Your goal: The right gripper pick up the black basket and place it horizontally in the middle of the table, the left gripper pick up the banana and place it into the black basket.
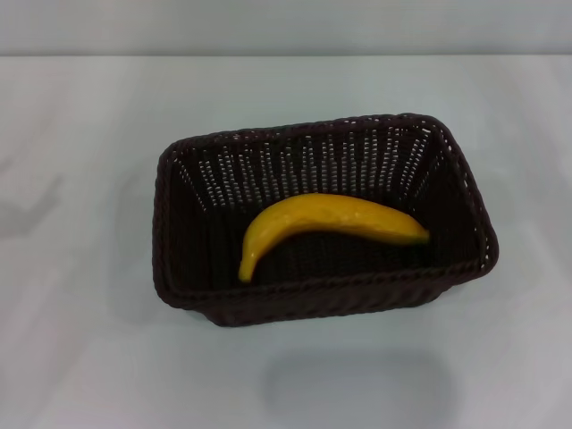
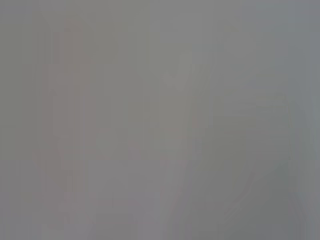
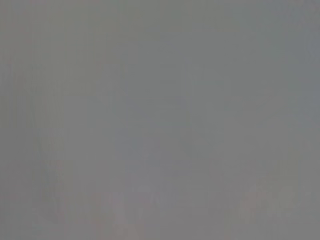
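Observation:
The black basket (image 1: 323, 295) stands lengthwise across the middle of the white table (image 1: 80, 340) in the head view. The yellow banana (image 1: 322, 219) lies inside it on the basket floor, its stem end toward the basket's front left. Neither gripper shows in the head view. Both wrist views show only a plain grey blur with no object and no fingers.
A pale wall band (image 1: 286, 27) runs along the table's far edge. Faint shadows lie on the table at the left and in front of the basket.

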